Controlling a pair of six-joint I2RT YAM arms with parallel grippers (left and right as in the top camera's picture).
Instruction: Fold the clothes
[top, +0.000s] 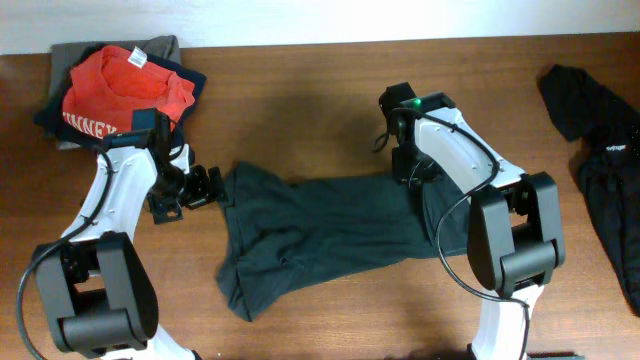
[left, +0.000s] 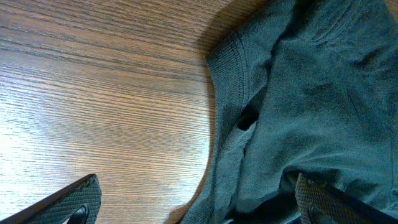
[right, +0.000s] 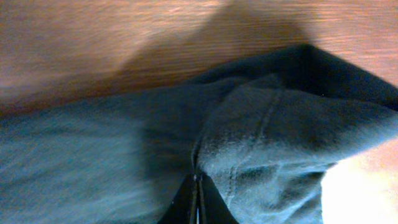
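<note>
R hand pinching dark tee; L hand wide, beside tee edge.

partial white lettering on orange shirt

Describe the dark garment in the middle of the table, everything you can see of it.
The dark garment is soft grey-green knit, like cotton jersey, with a ribbed band at its left edge and stitched seams; no print shows. It lies crumpled, unfolded, across the middle of the wooden table. The right gripper is shut on a fold at its right end. The left gripper is open, straddling its left edge: one finger over cloth, the other over wood.
</note>
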